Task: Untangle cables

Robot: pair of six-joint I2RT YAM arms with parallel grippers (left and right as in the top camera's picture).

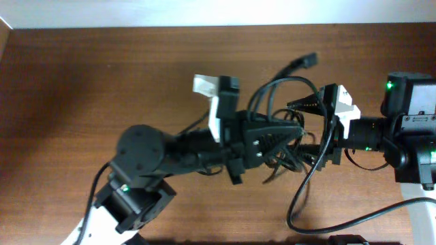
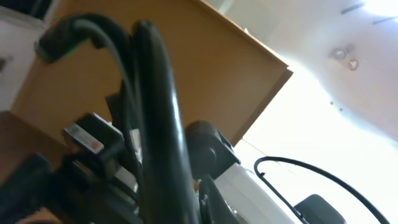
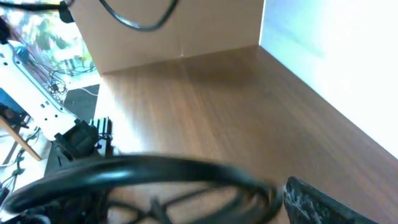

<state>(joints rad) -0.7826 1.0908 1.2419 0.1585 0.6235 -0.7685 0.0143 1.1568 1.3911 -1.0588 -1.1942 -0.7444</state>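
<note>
The cables (image 1: 285, 83) form a tangled cluster at 3 o'clock from the centre of the table (image 1: 102, 82): thin black cords arching in overlapping loops. One dark plug end (image 1: 304, 62) juts toward 1 o'clock.

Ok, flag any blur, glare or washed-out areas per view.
Overhead: left arm and gripper blurred, but evenly lit, only a soft sheen on the brown wooden table. Left wrist: thin black cables near the lens are blurred, right side blown out white. Right wrist: foreground cable loop soft, white wall overexposed.
</note>
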